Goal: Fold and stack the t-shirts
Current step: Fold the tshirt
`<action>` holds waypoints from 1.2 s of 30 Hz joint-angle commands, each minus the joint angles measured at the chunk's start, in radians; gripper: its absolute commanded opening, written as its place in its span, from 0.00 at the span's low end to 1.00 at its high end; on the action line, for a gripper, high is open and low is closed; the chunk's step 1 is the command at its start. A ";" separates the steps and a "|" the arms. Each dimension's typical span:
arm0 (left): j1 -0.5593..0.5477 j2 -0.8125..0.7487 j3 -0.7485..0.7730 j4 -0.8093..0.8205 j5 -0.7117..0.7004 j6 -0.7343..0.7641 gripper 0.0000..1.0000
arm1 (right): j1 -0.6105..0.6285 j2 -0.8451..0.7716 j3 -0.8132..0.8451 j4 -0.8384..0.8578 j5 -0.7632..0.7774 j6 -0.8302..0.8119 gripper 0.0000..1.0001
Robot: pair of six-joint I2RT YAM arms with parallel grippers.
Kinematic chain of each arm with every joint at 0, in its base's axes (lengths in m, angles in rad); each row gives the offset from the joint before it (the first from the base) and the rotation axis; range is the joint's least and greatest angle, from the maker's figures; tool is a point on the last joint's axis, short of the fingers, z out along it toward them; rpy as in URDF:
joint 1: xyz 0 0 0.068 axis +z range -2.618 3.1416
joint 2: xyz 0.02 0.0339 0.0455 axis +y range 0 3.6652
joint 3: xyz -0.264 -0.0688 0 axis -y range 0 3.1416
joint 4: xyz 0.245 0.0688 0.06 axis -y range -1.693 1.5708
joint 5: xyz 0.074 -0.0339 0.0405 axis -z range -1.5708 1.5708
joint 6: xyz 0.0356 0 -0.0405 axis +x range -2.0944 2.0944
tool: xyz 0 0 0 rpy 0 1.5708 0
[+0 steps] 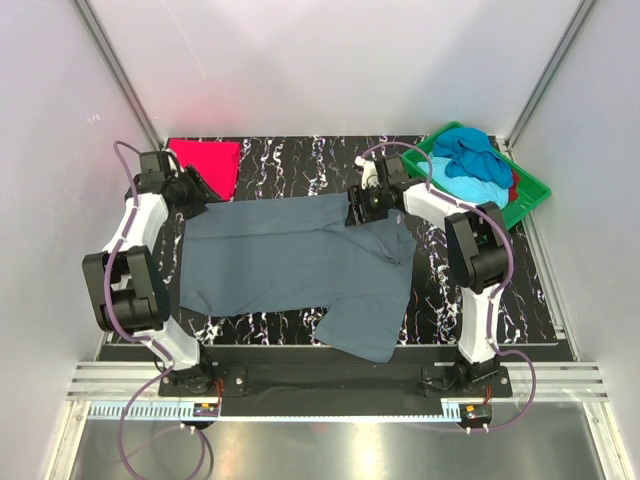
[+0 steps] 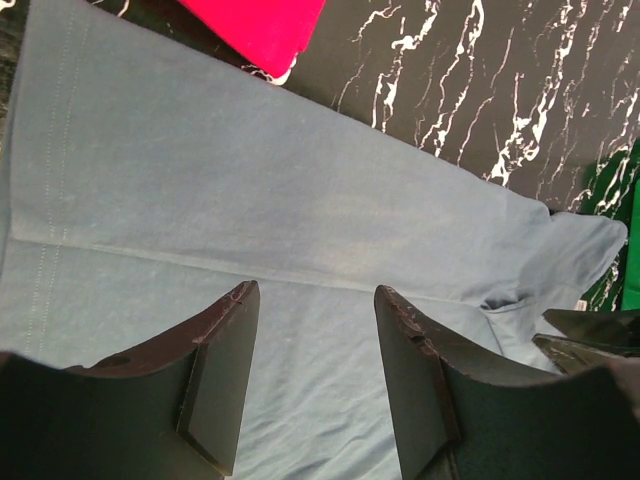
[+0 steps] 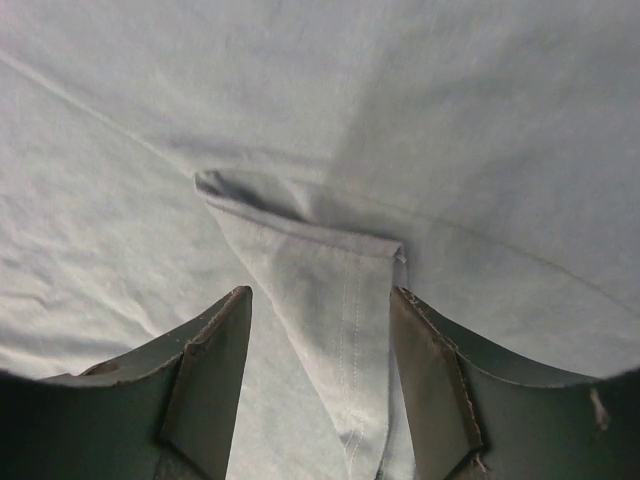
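With left gripper [image 2: 315, 300] released, empty, slate grey-blue t-shirt [image 1: 290, 260] flat beneath its jaws, and right gripper [image 3: 320, 295] released astride a folded ridge of it between its jaws, pinch both edges level, then fold evenly, avoiding bunching.

White panel walls [image 1: 330, 60] close in 3 sides of the table [image 1: 300, 165] — its top is black with white marble-like veins. 2 slanted metal posts [image 1: 118, 75] mark the back corners (evenly lit, a faint pink tinge low on the back wall), and a ribbed aluminium rail [image 1: 560, 382] runs along the near edge.
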 commanded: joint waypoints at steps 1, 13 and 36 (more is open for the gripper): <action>0.009 -0.003 -0.004 0.054 0.039 -0.015 0.54 | 0.000 0.014 0.025 -0.022 -0.041 -0.033 0.64; 0.017 0.009 0.003 0.071 0.062 -0.029 0.52 | 0.044 0.020 0.016 -0.022 0.003 -0.027 0.64; 0.018 -0.006 -0.009 0.086 0.100 -0.034 0.52 | 0.051 0.016 0.016 -0.054 0.144 -0.116 0.68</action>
